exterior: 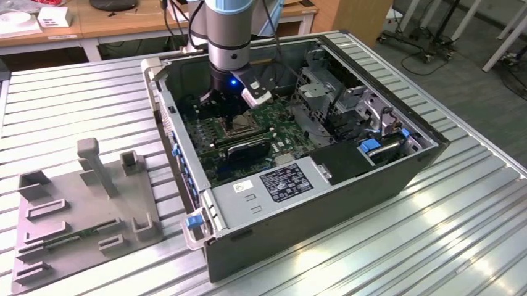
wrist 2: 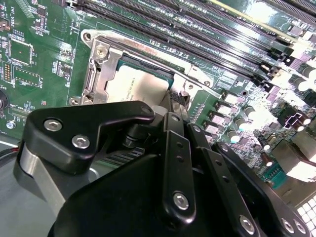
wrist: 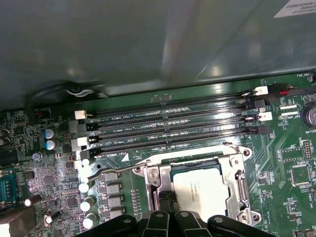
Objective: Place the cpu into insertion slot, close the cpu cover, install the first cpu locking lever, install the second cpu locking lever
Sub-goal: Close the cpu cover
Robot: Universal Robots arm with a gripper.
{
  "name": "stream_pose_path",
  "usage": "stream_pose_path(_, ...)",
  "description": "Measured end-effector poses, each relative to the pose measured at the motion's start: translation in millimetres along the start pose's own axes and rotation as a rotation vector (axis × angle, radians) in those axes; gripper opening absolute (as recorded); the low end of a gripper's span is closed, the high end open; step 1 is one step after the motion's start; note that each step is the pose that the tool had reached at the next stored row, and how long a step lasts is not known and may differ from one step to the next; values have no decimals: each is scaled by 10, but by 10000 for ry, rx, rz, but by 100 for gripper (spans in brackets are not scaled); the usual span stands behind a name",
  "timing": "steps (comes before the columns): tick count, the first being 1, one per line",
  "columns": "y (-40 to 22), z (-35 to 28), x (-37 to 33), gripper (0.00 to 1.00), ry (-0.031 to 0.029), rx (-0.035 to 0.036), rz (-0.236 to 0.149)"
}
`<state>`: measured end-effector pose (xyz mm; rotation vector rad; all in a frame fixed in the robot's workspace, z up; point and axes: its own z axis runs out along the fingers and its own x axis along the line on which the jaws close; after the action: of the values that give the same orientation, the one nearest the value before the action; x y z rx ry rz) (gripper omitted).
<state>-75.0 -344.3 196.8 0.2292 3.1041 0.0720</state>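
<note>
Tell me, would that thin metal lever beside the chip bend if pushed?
Probably springy rather than floppy: the lever is a thin bare metal rod. Likely slippery, given its shiny surface. Being so slender, it should be light.

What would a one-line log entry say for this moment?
cpu: seated in insertion slot | cpu cover: down around it | pincer: low at the slot's edge, by a lever

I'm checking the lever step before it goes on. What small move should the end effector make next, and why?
Likely a slight press downward on the thin silvery locking lever: the silvery-grey square cpu already lies under the closed silvery metal frame cover, and the black end effector is beside that lever, which I cannot confirm is latched.
</note>
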Motion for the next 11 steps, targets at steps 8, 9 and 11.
stream_pose_path(8, -2, 2, 1, 11, 3, 6, 0)
stream_pose_path(9, -2, 2, 1, 11, 3, 6, 0)
stream_pose_path(11, -2, 1, 1, 11, 3, 5, 0)
